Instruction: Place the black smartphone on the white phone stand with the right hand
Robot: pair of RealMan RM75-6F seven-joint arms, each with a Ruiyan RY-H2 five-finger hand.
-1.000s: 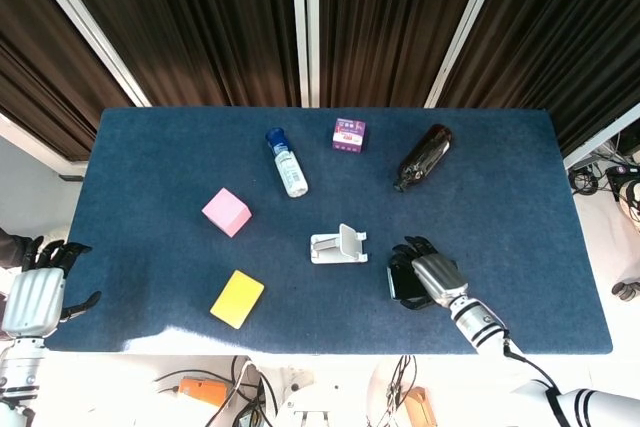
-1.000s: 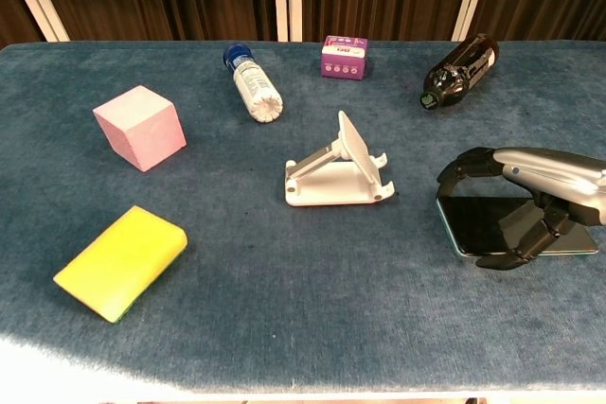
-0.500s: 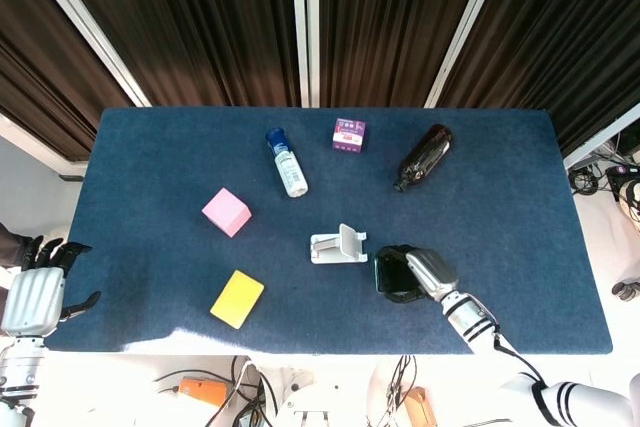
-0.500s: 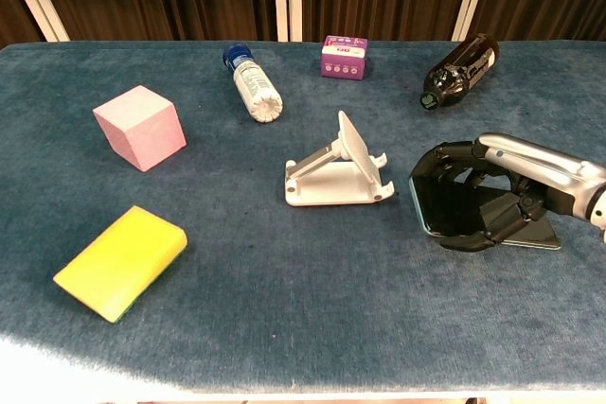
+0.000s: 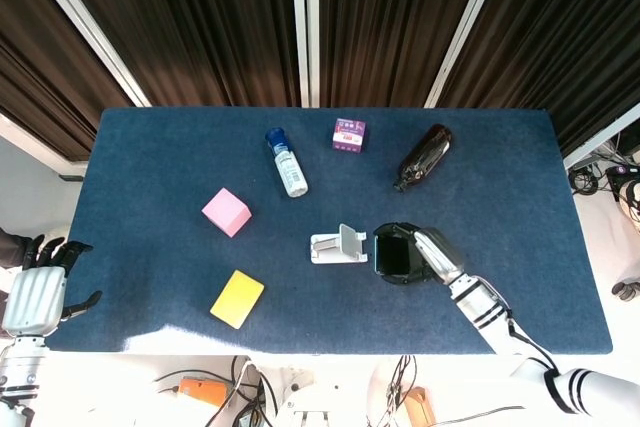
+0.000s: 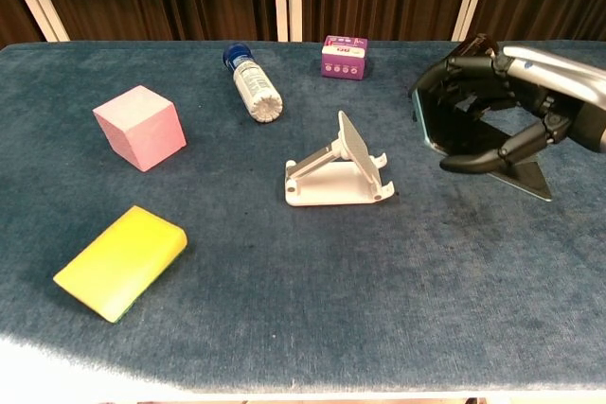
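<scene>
My right hand point(image 6: 516, 106) point(image 5: 425, 250) holds the black smartphone point(image 6: 453, 127) point(image 5: 393, 254) in the air, just right of the white phone stand point(image 6: 338, 169) point(image 5: 339, 245). The fingers curl over its far edge and the thumb presses on its near edge. The phone is tilted, screen facing up and away from the stand. The stand sits unoccupied mid-table, its backrest leaning away from the phone. My left hand point(image 5: 38, 285) hangs off the table's left edge, fingers apart, holding nothing.
A pink cube point(image 6: 139, 127), a yellow sponge point(image 6: 120, 261), a white bottle with a blue cap point(image 6: 252, 82), a small purple box point(image 6: 345, 56) and a brown bottle point(image 5: 423, 157) lie around the blue tabletop point(image 6: 284, 309). The brown bottle is mostly hidden behind my right hand in the chest view.
My right hand closed on the phone, slid it left toward the stand, then lifted it off the table and tilted it. The left hand has stayed put.
</scene>
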